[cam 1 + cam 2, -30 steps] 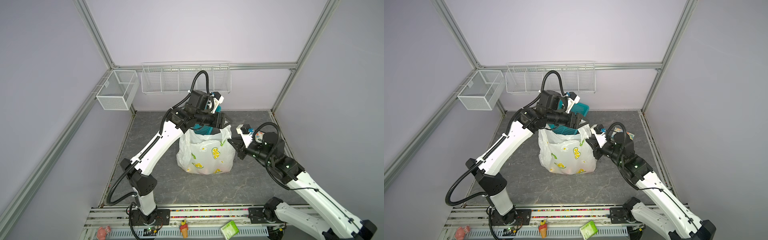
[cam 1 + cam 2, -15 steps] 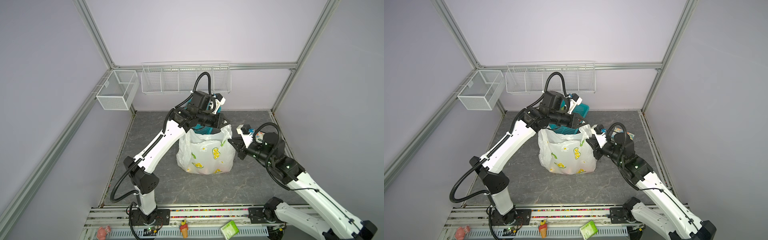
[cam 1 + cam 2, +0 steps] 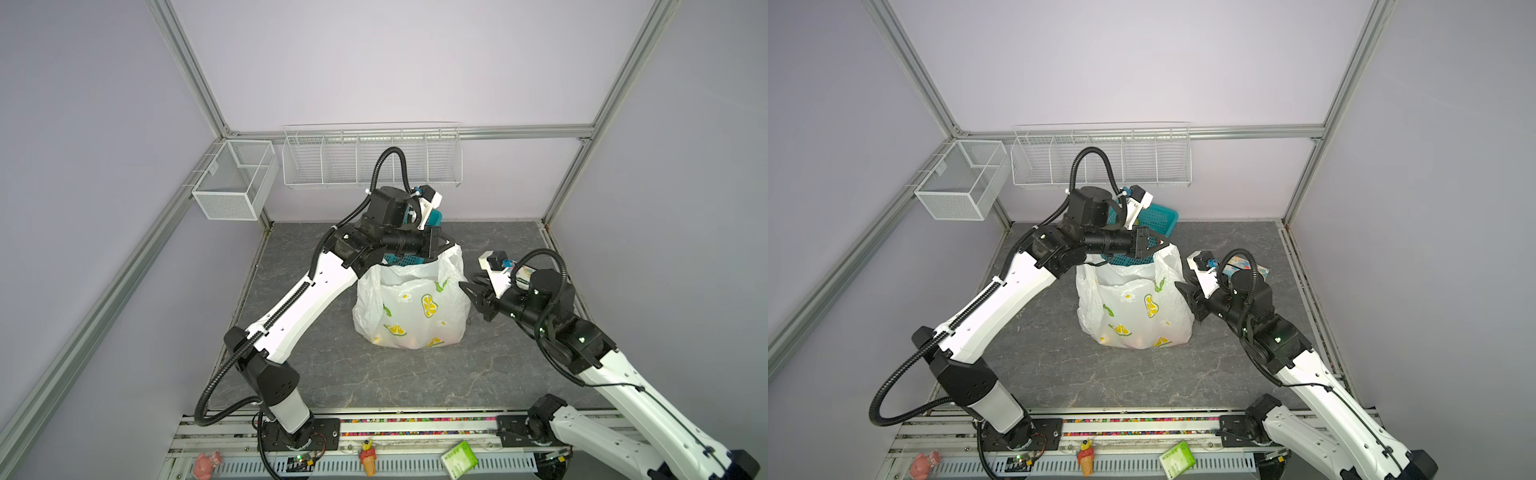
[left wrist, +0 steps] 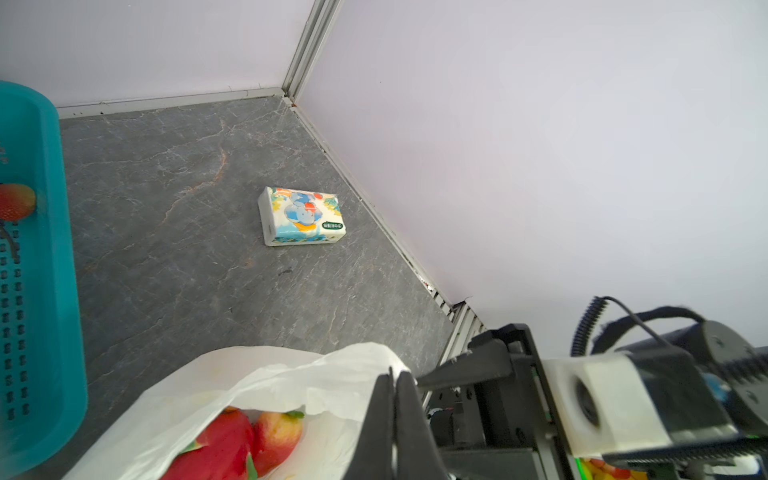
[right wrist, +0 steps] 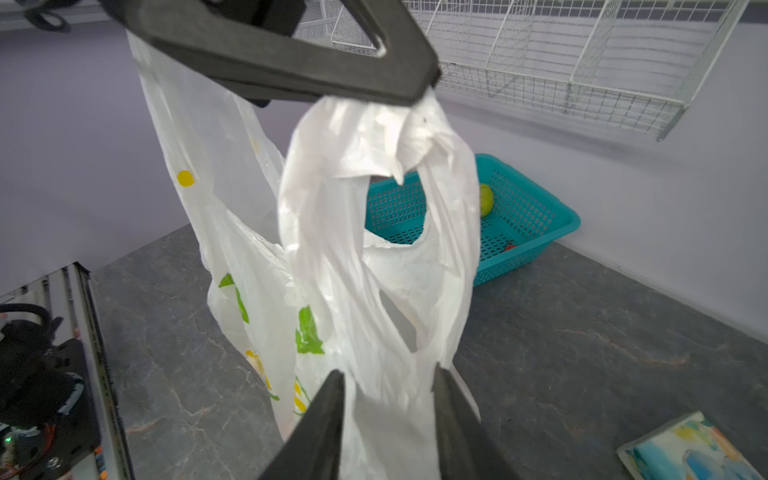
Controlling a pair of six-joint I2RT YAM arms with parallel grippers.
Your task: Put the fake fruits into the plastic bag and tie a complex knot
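Observation:
The plastic bag (image 3: 411,307) (image 3: 1138,307) stands upright mid-table, white with printed lemon slices. My left gripper (image 4: 395,374) (image 3: 446,245) (image 3: 1163,243) is shut on the top of one handle loop (image 5: 374,137) and holds it up. My right gripper (image 5: 388,370) (image 3: 467,286) (image 3: 1183,289) is open at the bag's right side, with loose bag film between its jaws. Inside the bag lie a red dragon fruit (image 4: 220,440) and a red-yellow fruit (image 4: 276,432). A red-yellow fruit and a green round fruit (image 5: 486,199) sit in the basket.
The teal perforated basket (image 3: 1154,218) (image 5: 528,220) stands right behind the bag. A cartoon-printed packet (image 4: 301,216) (image 3: 1241,262) lies at the right, near my right arm. Wire racks (image 3: 370,158) and a mesh box (image 3: 232,183) hang on the walls. Small figurines (image 3: 368,457) sit on the front rail.
My left gripper has shut on the bag's handle loop. My right gripper has opened, its jaws now apart around the bag film.

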